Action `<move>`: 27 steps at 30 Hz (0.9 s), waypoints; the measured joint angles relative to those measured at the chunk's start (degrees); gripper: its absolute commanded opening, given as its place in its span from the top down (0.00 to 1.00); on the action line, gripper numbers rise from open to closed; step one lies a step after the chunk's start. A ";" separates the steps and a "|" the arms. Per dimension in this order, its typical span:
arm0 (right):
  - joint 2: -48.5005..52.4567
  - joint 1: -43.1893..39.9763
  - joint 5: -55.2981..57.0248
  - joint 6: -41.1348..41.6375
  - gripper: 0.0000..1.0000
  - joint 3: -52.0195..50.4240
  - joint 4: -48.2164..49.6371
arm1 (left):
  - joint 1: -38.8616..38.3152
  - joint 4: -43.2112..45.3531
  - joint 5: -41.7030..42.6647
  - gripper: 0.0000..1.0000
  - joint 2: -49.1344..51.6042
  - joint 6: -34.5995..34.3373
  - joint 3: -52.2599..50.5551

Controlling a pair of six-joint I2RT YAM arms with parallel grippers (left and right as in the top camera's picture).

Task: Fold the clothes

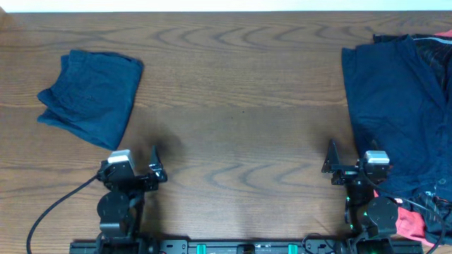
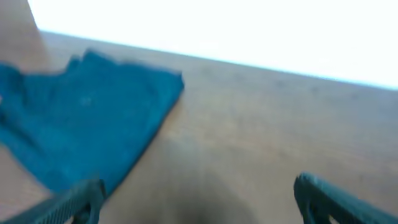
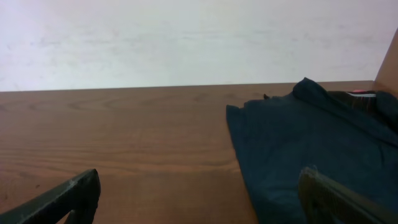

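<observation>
A folded navy garment [image 1: 90, 96] lies at the far left of the wooden table; it also shows in the left wrist view [image 2: 81, 121], blurred. A pile of unfolded dark navy clothes [image 1: 399, 106] covers the right side, with a dark striped piece [image 1: 438, 53] at its far edge and a coral-red piece [image 1: 408, 222] at the front right. The pile shows in the right wrist view [image 3: 305, 143]. My left gripper [image 1: 157, 166] [image 2: 199, 199] is open and empty, in front of the folded garment. My right gripper [image 1: 330, 161] [image 3: 199, 196] is open and empty, beside the pile's left edge.
The brown wooden table [image 1: 240, 113] runs between the folded garment and the pile. A black cable [image 1: 53, 212] trails from the left arm's wrist toward the front left. The arm bases [image 1: 247, 247] stand along the front edge.
</observation>
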 measured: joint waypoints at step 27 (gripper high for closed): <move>0.00 0.00 0.00 0.00 0.01 0.00 0.00 | 0.00 9.18 0.92 0.02 -1.95 0.66 -5.53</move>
